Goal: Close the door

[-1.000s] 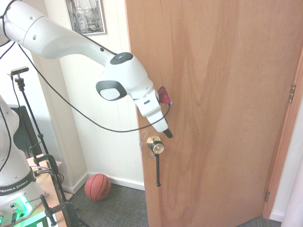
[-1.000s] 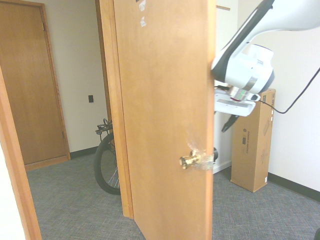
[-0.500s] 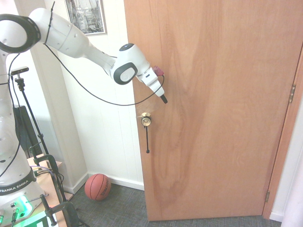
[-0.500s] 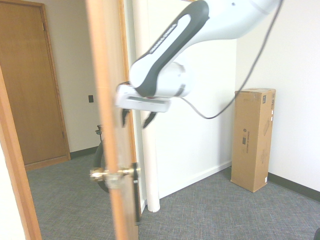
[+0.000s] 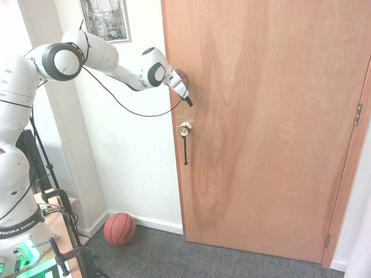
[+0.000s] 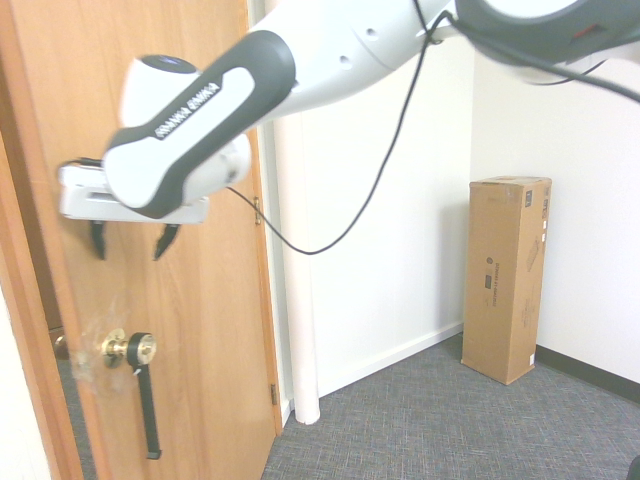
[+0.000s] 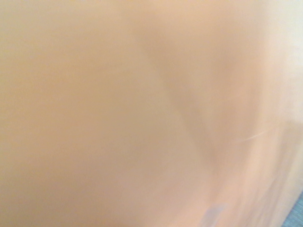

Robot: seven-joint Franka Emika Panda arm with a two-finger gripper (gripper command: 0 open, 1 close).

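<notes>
The door (image 5: 272,127) is tall light-brown wood with visible grain and fills the right of the first exterior view. Its round brass knob (image 5: 184,128) sits near the door's left edge, and a thin black strap (image 5: 185,153) hangs from it. My gripper (image 5: 188,102) is at the door's face just above the knob, with the arm stretched out from the left. In the second exterior view the door (image 6: 200,330) stands at the left, and the gripper (image 6: 130,242) is open above the knob (image 6: 130,348), holding nothing. The wrist view shows only blurred wood of the door (image 7: 142,113). Whether the door is latched cannot be told.
An orange basketball (image 5: 120,228) lies on the grey carpet by the white panelled wall (image 5: 139,174). A framed picture (image 5: 105,19) hangs above the arm. A tall cardboard box (image 6: 505,280) stands against the far wall, and a white post (image 6: 298,300) rises beside the door.
The door has swung further away, toward its frame. My arm has stretched out after it, and the gripper has stayed at the door's face above the knob.
</notes>
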